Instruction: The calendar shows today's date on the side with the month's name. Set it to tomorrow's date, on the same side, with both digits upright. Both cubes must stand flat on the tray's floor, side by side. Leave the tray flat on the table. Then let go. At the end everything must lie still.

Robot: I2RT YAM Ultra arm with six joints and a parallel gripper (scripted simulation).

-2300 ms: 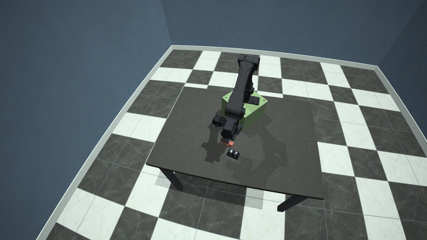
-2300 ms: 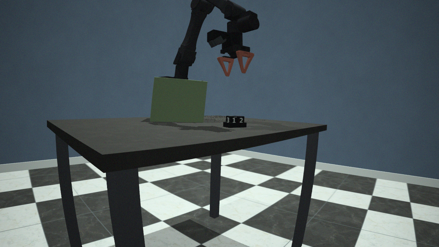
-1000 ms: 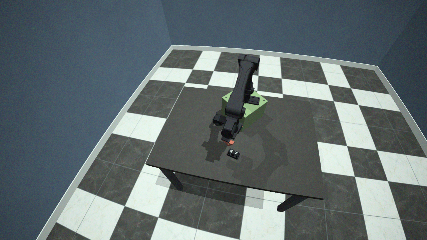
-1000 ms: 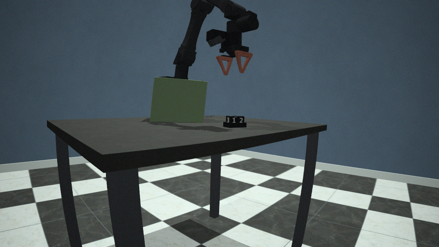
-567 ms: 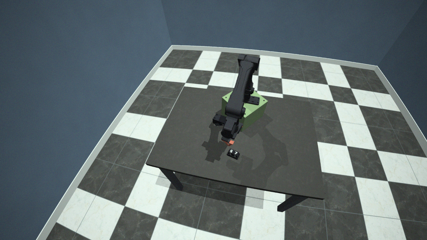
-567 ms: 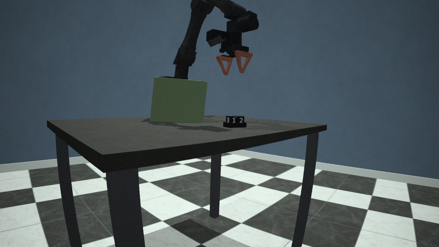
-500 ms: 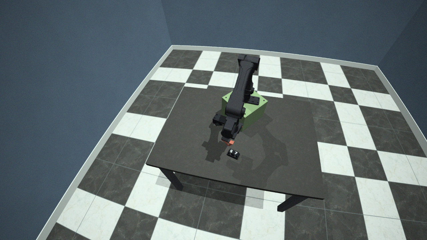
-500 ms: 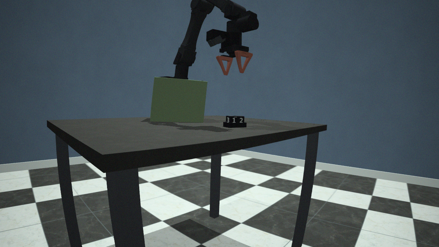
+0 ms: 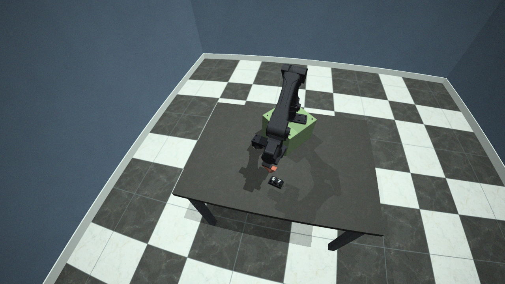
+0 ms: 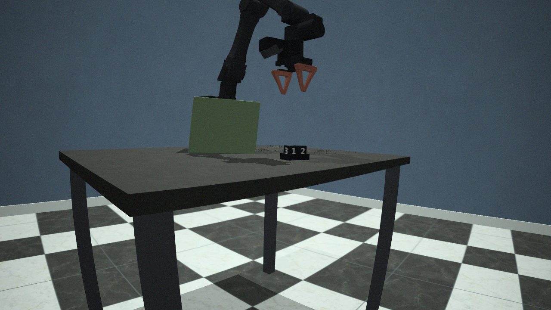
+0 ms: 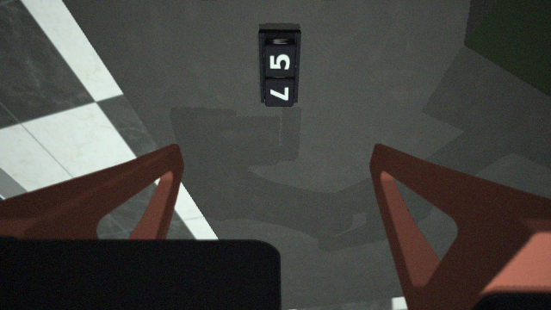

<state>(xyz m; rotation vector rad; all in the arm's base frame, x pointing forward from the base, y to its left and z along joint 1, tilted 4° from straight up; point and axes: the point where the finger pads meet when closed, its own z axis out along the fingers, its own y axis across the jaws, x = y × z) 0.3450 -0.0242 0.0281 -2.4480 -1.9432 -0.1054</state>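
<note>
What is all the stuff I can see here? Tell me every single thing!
Table: one, dark grey, standing on the checkered floor.
Tray: one, black, flat on the table, out in front of the green box.
Number cubes: two, black with white digits, side by side in the tray, tops showing 5 and 7.
Floor: one, black and white tiles, under the table.
Walls: blue, around the room.
Green box: one, on the table, carrying the arm.
Arm: one, black, reaching out from the green box.
Gripper: one, orange fingers, open and empty, high above the tray.
</note>
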